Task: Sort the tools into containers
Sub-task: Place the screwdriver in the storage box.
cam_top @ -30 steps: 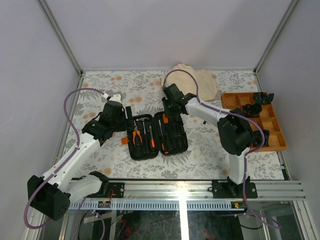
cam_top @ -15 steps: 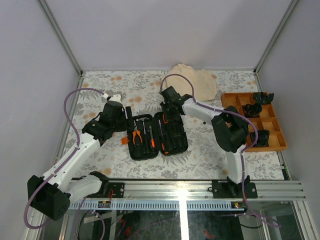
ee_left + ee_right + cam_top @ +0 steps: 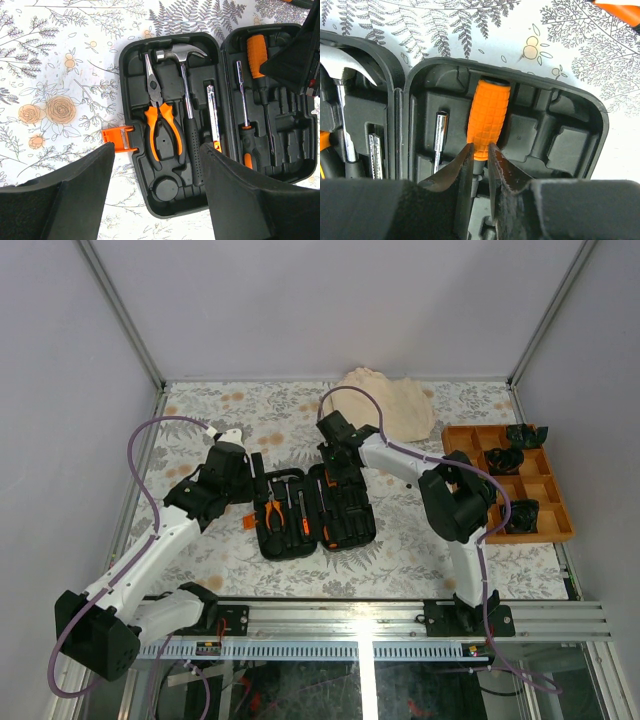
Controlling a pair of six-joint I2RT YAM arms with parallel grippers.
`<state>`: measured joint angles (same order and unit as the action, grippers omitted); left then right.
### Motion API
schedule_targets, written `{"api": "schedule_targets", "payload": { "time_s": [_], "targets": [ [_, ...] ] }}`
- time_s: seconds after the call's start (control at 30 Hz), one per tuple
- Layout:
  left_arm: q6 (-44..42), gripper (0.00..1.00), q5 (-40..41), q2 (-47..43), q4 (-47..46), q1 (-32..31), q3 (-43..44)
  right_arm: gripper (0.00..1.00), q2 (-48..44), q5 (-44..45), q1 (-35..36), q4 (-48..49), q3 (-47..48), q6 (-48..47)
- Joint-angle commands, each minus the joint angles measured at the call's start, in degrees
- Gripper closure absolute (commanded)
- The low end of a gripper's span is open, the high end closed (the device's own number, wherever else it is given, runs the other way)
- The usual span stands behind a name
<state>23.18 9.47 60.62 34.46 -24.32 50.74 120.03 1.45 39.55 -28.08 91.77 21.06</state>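
The black tool case (image 3: 345,530) lies open at the table's middle, and its moulded slots hold the tools. The left wrist view shows orange-handled pliers (image 3: 162,125), a hammer (image 3: 186,95) and a small screwdriver (image 3: 245,135) in it. My left gripper (image 3: 156,147) hovers open over the case's far left corner, beside the orange latch (image 3: 120,138), holding nothing. My right gripper (image 3: 480,150) is down in the case's right half. Its fingertips are nearly shut just above the screwdriver's orange handle (image 3: 489,117), which still lies in its slot.
A beige folded cloth (image 3: 395,405) lies at the back of the table, behind the right arm. An orange compartment tray (image 3: 530,495) with black parts stands at the right edge. Metal frame rails border the floral table cover.
My right gripper has lowered a little over the case and its jaws have narrowed above the orange handle. The left arm has not moved.
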Motion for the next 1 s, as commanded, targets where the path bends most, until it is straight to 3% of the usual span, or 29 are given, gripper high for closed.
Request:
{"api": "schedule_targets", "payload": {
  "time_s": [0.0,0.1,0.2,0.53,0.97],
  "targets": [
    [-0.98,0.32,0.81,-0.46,-1.43,0.48,-0.31,0.73,-0.93,3.98,0.29,0.67,-1.5,0.09],
    [0.85,0.32,0.6,-0.43,0.47,0.36,0.84,0.61,-5.38,3.58,0.97,4.33,-5.14,-1.77],
    [4.07,0.32,-2.05,-0.69,1.06,0.42,1.06,0.59,-8.78,4.14,1.56,5.55,-7.78,-2.36],
    [9.26,0.36,-7.96,1.71,-4.31,-0.28,-3.26,0.76,-11.66,-0.95,2.46,6.62,-11.87,-1.16],
    [12.12,0.39,-8.26,4.52,-6.45,-1.9,-5.65,0.8,-7.71,-1.96,2.53,4.75,-8.75,-2.08]
  ]
}}
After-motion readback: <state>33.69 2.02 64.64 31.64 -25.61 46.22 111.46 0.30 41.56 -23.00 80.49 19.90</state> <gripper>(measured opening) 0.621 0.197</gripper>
